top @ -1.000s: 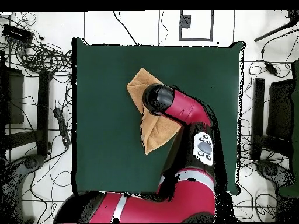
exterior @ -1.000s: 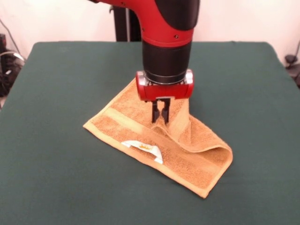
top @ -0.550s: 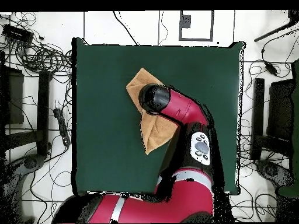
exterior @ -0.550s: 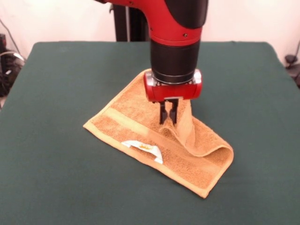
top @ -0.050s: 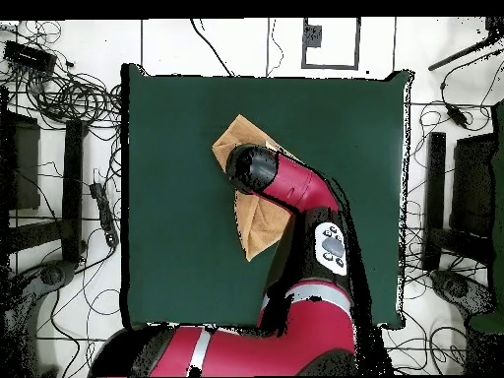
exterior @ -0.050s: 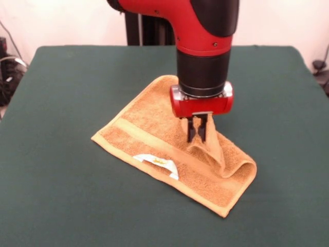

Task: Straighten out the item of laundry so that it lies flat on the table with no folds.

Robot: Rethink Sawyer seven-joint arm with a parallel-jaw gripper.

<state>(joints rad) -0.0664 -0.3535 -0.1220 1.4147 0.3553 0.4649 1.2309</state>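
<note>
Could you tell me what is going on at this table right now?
The arm's gripper is shut on a pinched ridge of the towel, lifting that part into a small peak. The towel lies on the table and is not flat: one side is doubled over in a rounded fold, with the label showing near the front edge. So the straightening is under way, not finished.

I see a plain white wall (exterior @ -0.050s: 61, 23) behind the workspace. From overhead, the pale floor (top @ -0.050s: 59, 128) carries tangled black cables (top @ -0.050s: 74, 94), with dark stands (top @ -0.050s: 438, 207) at both sides of my view.
</note>
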